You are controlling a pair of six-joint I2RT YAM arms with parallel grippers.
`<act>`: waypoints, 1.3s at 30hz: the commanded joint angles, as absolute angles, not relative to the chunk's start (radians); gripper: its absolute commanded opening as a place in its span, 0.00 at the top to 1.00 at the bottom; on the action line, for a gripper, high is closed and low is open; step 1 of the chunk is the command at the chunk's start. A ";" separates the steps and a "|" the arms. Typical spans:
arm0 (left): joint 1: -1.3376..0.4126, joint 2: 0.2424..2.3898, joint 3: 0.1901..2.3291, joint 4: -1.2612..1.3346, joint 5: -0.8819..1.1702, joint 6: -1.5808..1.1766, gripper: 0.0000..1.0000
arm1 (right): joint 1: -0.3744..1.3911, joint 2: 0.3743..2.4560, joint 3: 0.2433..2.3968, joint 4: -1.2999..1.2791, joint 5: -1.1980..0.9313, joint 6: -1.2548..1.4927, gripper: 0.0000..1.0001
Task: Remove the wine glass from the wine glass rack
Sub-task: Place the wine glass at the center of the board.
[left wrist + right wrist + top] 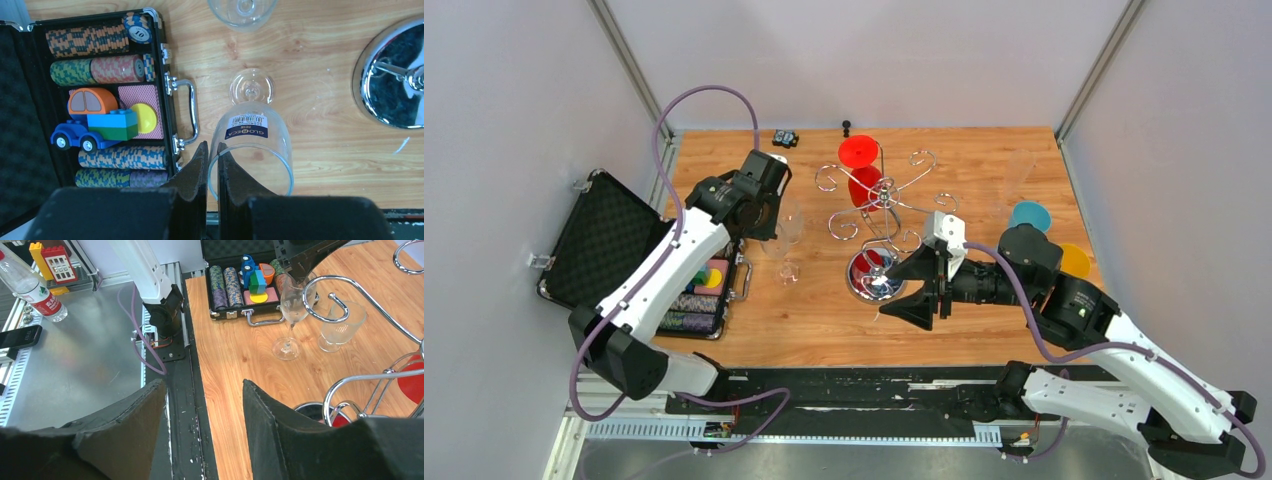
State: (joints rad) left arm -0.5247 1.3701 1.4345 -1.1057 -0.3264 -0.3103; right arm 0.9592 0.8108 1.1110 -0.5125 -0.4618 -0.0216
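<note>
The wooden table [824,320] carries one open black case [604,235] at its 9 o'clock edge. One wine glass rack [889,200] stands near the middle, with chrome curls fanning out above a round mirrored base.

Two arms reach in from 6 o'clock. The left gripper [212,150] comes down at about 9 o'clock from the rack. Its fingers [197,170] are clenched on the rim of the clear wine glass [250,145], one inside the bowl and one outside. This glass is upright and off the rack, between the case and the rack base. Its foot is at the board, but I cannot tell whether it touches.

The right gripper [204,385] is just at 4 o'clock of the rack base. Its fingers are spread wide and hold nothing.

I count three clear glasses: the held one, a second short glass [342,325] just at its 12 o'clock, and a tall glass [1019,170] at the rack's 2 o'clock. One red glass [861,160] hangs on the rack at 11 o'clock.

A blue cup [1031,215] and a yellow-orange cup stand at 3 o'clock.

In the case are four rows of poker chips [122,157] and one toy car [95,130].
</note>
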 commanded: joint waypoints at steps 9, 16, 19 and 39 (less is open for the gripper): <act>-0.474 1.421 1.445 -0.996 -0.313 -0.272 0.96 | 0.963 0.787 1.101 -0.477 -0.437 -0.006 0.41; -0.468 1.437 1.443 -0.996 -0.312 -0.267 0.90 | 0.964 0.788 1.103 -0.480 -0.431 -0.006 0.39; -0.468 1.436 1.450 -1.003 -0.311 -0.266 0.82 | 0.964 0.788 1.106 -0.479 -0.430 -0.006 0.38; -0.468 1.398 1.610 -1.112 -0.369 -0.245 0.54 | 0.963 0.867 1.264 -0.516 -0.310 -0.006 0.33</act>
State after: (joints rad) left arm -0.4747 1.4322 1.5383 -1.0779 -0.3435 -0.2619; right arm 0.9600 0.8352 1.1645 -0.5266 -0.3920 -0.0193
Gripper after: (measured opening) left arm 0.436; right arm 0.661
